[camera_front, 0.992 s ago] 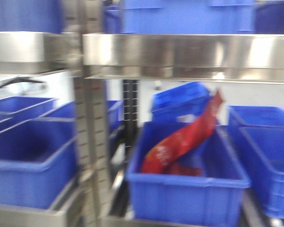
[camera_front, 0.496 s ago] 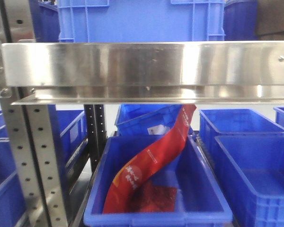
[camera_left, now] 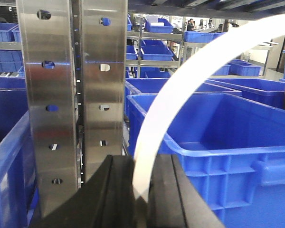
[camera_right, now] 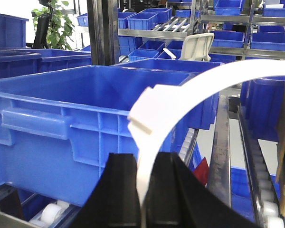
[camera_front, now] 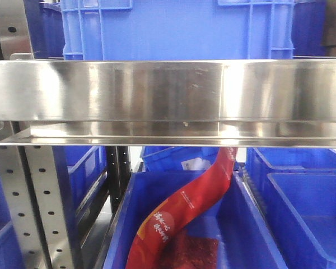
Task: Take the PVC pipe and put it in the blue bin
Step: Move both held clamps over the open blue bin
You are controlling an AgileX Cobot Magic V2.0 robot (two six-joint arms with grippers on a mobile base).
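Observation:
The PVC pipe (camera_left: 180, 90) is a white, flat-looking length bent into an arc. In the left wrist view my left gripper (camera_left: 142, 190) is shut on one end, and the pipe curves up and off to the right. In the right wrist view my right gripper (camera_right: 145, 190) is shut on the pipe (camera_right: 204, 85) just below a white fitting (camera_right: 145, 111). A large blue bin (camera_left: 218, 137) stands right of the left gripper. The same blue bin (camera_right: 85, 104) sits left of the right gripper. Neither gripper nor the pipe shows in the front view.
A steel shelf rail (camera_front: 168, 101) crosses the front view, with a blue crate (camera_front: 179, 28) on top. Below it a blue bin (camera_front: 241, 224) holds a red bag (camera_front: 185, 213). Perforated steel uprights (camera_left: 71, 95) stand close ahead of the left gripper. Roller rails (camera_right: 256, 171) run at the right.
The front view has shifted and sharpened: the shelf rail now sits lower and fills the middle, the upright has slid to the left edge, and the bin with the red bag is lower in frame.

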